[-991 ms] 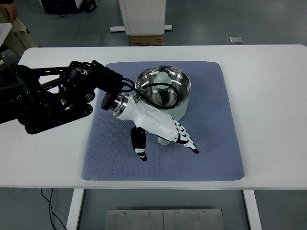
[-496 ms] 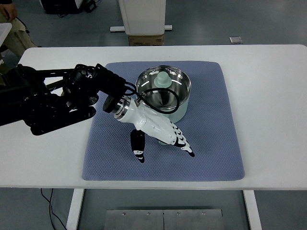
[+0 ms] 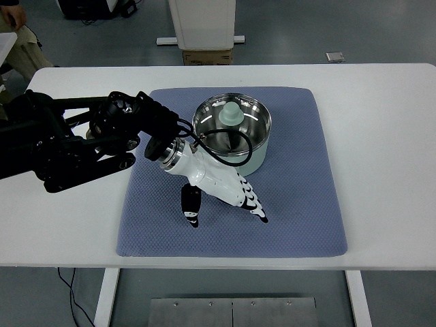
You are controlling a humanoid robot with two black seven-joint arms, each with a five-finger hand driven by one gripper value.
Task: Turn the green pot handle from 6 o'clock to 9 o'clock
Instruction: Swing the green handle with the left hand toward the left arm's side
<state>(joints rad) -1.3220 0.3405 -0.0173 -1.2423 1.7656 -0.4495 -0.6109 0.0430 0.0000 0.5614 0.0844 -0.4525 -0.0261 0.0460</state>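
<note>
Green pot (image 3: 235, 136): steel-lined, pale green wall, stood at the rear centre of the blue mat (image 3: 300, 204). Judged rigid, light, smooth-sided, prone to sliding. Handle hidden beneath the left hand (image 3: 221, 184); best purchase there. Hand's fingers extended downward, grasp not discernible.

There is just one camera, so no second view shares the scene. It sits high up on the robot's side and looks steeply down and forward. The long white table (image 3: 381, 136) fills most of the picture, side to side, with its near edge low down. The square blue cloth mat (image 3: 300, 204) lies in the middle, fairly close. Past the far edge you can see grey floor (image 3: 340, 27) and a white box-shaped stand (image 3: 201, 24). The black left arm (image 3: 61, 139) comes in from the left.
</note>
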